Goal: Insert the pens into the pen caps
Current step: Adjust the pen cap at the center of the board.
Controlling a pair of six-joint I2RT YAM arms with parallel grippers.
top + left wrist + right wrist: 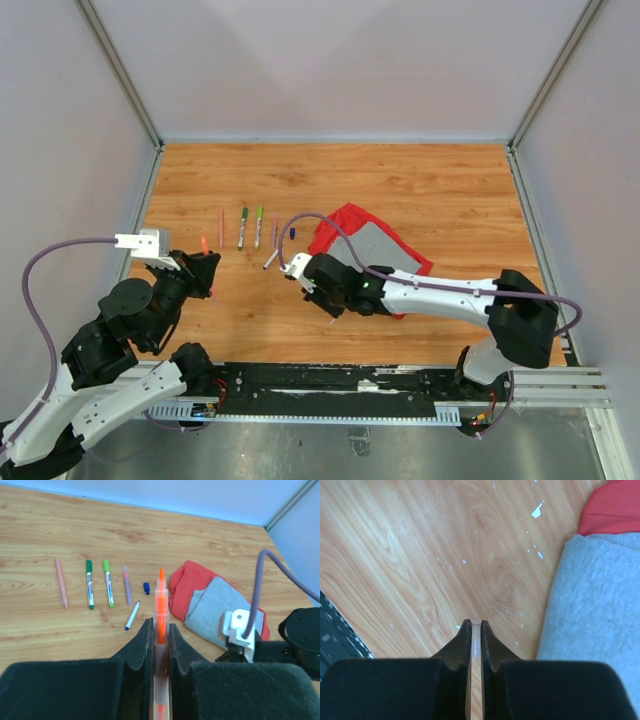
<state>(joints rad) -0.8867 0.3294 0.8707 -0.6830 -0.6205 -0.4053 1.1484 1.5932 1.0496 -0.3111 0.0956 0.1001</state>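
The counter (450, 190) is wood-grain laminate, orange-brown and smooth, with small pale flecks showing in the right wrist view. Plain pale walls enclose it on three sides, metal frame posts stand at the far corners, and a black rail runs along the near edge. Pens counted: six. Four lie side by side in a row in the left half, about midway between the far and near edges: a pink pen (61, 581), a dark green pen (89, 584), a light green pen (108, 583) and a purple-pink pen (127, 585), all slim straight barrels. A fifth, the blue-tipped pen (132, 615), lies slanted just nearer than the row. The sixth, the orange pen (161, 605), is clamped lengthwise between the left fingers (142, 645), tip pointing toward the far edge, its barrel translucent. Loose caps counted: one, a short blue cap (146, 588), just beside the purple-pink pen. Cloths counted: one, a soft, rumpled red-and-grey cloth (372, 243) near the counter's centre. The right fingers (462, 640), beside the cloth's grey part, are drawn close on a small pale piece (476, 626) at their tips; what it is cannot be told.
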